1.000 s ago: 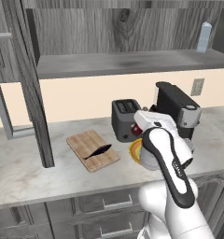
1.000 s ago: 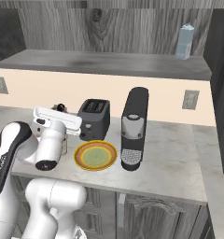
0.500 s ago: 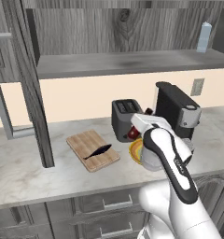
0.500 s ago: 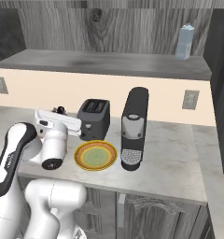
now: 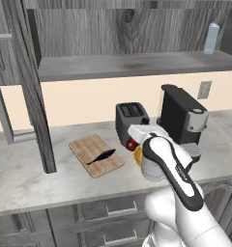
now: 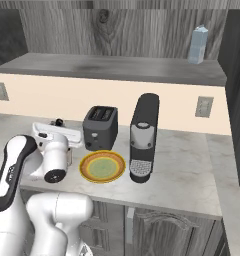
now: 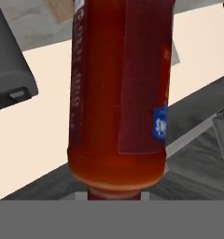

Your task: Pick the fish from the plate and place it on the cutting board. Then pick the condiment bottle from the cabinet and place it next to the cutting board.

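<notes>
- Two steps make up the job, and the first looks done: in the left base view the small slim dark fish [image 5: 100, 157] lies on the rectangular light-brown wooden cutting board [image 5: 84, 147], which sits on the marbled tabletop [image 5: 26, 178] left of the dark toaster [image 5: 130, 117].
- Same view: the arm's hand hangs just right of the board, in front of the toaster, with a bit of red [image 5: 131, 144] showing at it. The open shelf of the grey wood-grain cabinet [image 5: 127, 65] carries a pale blue-white bottle [image 5: 212, 38] at its far right.
- Right base view: the round plate with yellow-orange rim and greenish centre [image 6: 88, 173] lies bare between the toaster and the black coffee machine [image 6: 144, 137]; the fish is not on it.
- Hand view: the dark-red condiment bottle [image 7: 118, 93] with its dark label sits right against the camera, so the gripper is closed tight around it.
- Judgement: the bottle is being carried; the next move calls for lowering it upright onto bare tabletop beside the board, clear of the toaster, then letting go.
</notes>
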Robot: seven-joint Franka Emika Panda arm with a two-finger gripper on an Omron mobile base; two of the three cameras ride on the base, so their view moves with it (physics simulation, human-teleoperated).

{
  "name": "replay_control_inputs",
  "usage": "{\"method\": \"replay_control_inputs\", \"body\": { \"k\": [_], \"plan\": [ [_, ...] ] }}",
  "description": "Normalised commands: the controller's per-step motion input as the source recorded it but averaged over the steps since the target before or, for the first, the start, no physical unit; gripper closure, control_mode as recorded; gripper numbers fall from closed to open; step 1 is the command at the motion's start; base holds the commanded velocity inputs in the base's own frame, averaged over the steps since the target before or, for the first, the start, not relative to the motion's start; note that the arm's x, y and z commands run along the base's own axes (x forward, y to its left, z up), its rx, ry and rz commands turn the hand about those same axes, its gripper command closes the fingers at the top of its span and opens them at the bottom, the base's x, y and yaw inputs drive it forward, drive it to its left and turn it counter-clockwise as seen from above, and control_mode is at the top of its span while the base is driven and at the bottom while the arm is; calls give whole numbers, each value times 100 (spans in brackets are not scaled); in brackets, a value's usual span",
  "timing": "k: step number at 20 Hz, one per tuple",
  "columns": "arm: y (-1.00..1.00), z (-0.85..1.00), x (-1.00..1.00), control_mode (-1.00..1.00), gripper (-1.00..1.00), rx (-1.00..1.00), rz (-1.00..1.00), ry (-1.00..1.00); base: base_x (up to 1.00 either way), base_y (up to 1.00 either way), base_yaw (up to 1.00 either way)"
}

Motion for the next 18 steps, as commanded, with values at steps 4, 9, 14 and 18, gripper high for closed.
{"method": "replay_control_inputs", "body": {
  "k": [4,9,14,18],
  "plan": [
    [23,-21,0,-100,100,-5,5,6,0,0,0],
    [13,-9,-15,-100,100,-5,0,0,0,0,0],
    [2,-15,-28,-100,100,-4,-9,-5,0,0,0],
    [2,-13,-30,-100,100,-3,-11,-5,0,0,0]
  ]
}}
